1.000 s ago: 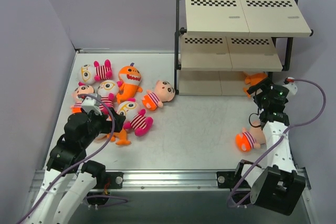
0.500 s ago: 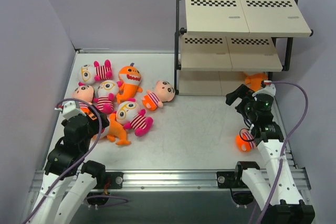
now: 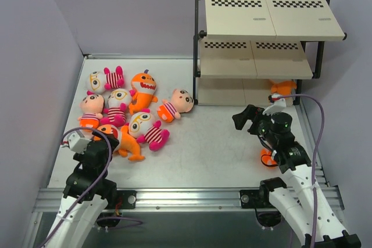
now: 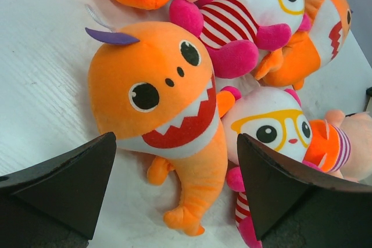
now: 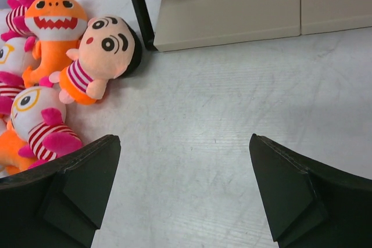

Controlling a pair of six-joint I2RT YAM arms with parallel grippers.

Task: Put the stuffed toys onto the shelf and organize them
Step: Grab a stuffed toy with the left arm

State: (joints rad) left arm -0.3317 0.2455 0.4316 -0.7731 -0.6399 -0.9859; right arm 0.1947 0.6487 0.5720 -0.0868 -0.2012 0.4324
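Lilac walls (image 3: 133, 10), pale table (image 3: 203, 143). The shelf (image 3: 256, 62) is set at upper right of the overhead view. Most stuffed toys (image 3: 125, 114) are heaped at left centre, not yet sorted.

One orange toy (image 3: 283, 88) is seen on the bottom tier, at the right end. A striped doll (image 3: 267, 156) lies at lower right, largely hidden by the right arm.

The left gripper (image 4: 174, 143) is spread wide. A shark (image 4: 157, 85) is framed between its fingers but not touched, probably lined up as the next pick. The right gripper (image 5: 183, 143) is spread and empty over bare table, turned toward the heap.

Against a second ago: the right gripper has been drawn back from the bottom tier toward frame centre, the orange toy left behind there. The left arm has been pulled back from over the heap toward lower left.
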